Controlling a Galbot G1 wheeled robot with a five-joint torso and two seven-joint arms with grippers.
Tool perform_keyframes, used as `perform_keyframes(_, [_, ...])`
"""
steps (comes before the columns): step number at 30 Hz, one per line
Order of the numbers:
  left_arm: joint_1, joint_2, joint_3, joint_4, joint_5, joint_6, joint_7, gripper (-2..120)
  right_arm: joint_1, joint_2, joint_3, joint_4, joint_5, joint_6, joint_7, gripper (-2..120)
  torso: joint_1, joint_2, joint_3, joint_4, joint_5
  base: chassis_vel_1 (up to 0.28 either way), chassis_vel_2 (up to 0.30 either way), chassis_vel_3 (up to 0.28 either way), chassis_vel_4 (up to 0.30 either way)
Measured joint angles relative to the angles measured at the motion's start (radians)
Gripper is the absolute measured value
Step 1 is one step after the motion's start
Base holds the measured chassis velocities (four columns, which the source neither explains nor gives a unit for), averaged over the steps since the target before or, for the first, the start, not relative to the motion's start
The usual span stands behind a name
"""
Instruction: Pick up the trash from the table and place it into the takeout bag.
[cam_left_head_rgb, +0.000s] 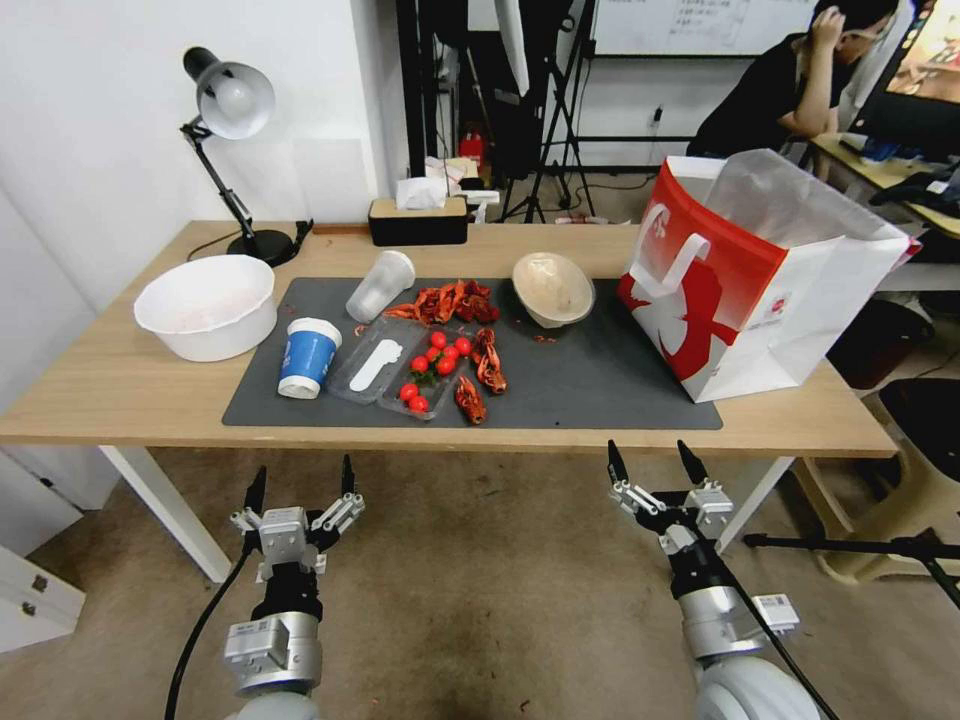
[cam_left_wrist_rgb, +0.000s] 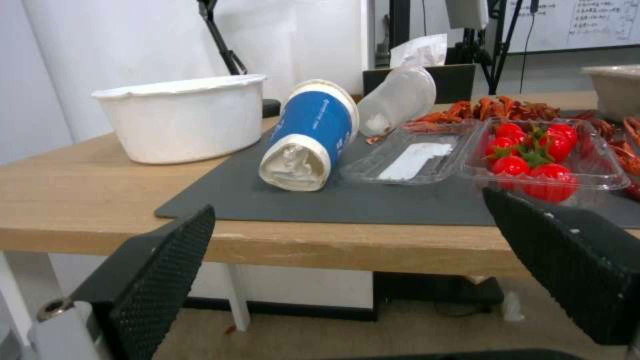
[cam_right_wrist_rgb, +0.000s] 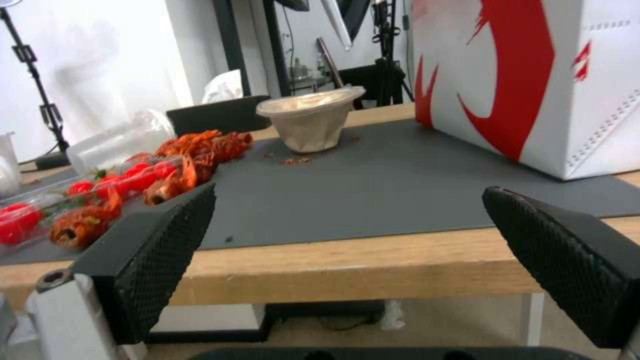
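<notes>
On the table (cam_left_head_rgb: 120, 380), trash lies on a dark mat (cam_left_head_rgb: 600, 385): a blue white-lidded cup (cam_left_head_rgb: 307, 357) (cam_left_wrist_rgb: 308, 134), a translucent plastic cup (cam_left_head_rgb: 380, 285) on its side, red crayfish shells (cam_left_head_rgb: 450, 300) (cam_right_wrist_rgb: 200, 150), a clear tray of cherry tomatoes (cam_left_head_rgb: 425, 378) (cam_left_wrist_rgb: 533, 157), and a beige paper bowl (cam_left_head_rgb: 553, 288) (cam_right_wrist_rgb: 312, 120). The red and white takeout bag (cam_left_head_rgb: 760, 280) (cam_right_wrist_rgb: 533, 75) stands open at the mat's right end. Both grippers are held just in front of the table's front edge, a little above its top, open and empty: left gripper (cam_left_head_rgb: 304, 466) (cam_left_wrist_rgb: 347, 200) before the blue cup, right gripper (cam_left_head_rgb: 647, 446) (cam_right_wrist_rgb: 350, 189) before the bare mat.
A large white bowl (cam_left_head_rgb: 207, 305) sits left of the mat. A black desk lamp (cam_left_head_rgb: 232, 110) and a tissue box (cam_left_head_rgb: 417, 215) stand along the table's far edge. White table legs (cam_left_head_rgb: 165, 505) flank the floor space under the table.
</notes>
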Motion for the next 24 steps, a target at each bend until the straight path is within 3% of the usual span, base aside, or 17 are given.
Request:
perform_keyframes(8, [0.000,0.005,0.001,0.003,-0.008,0.000,0.000,100,-0.016,0.015,-0.023,-0.015,-0.035,0.002,0.001,100,0.000,0.000,0.000,0.0002,0.0000,0.000,0.000,0.000,0.000])
perform_keyframes(15, [0.003,0.007,-0.002,0.003,-0.012,-0.009,0.000,100,0.063,0.011,-0.055,0.003,0.042,-0.092,0.034,100,0.000,0.000,0.000,0.0001,0.0001,0.000,0.000,0.000,0.000])
perform_keyframes(24, [0.007,0.005,-0.005,-0.001,-0.010,-0.007,0.000,100,0.335,0.017,-0.132,0.017,0.365,-0.287,0.162,100,0.000,0.000,0.000,0.0002,-0.0001,0.000,0.000,0.000,0.000])
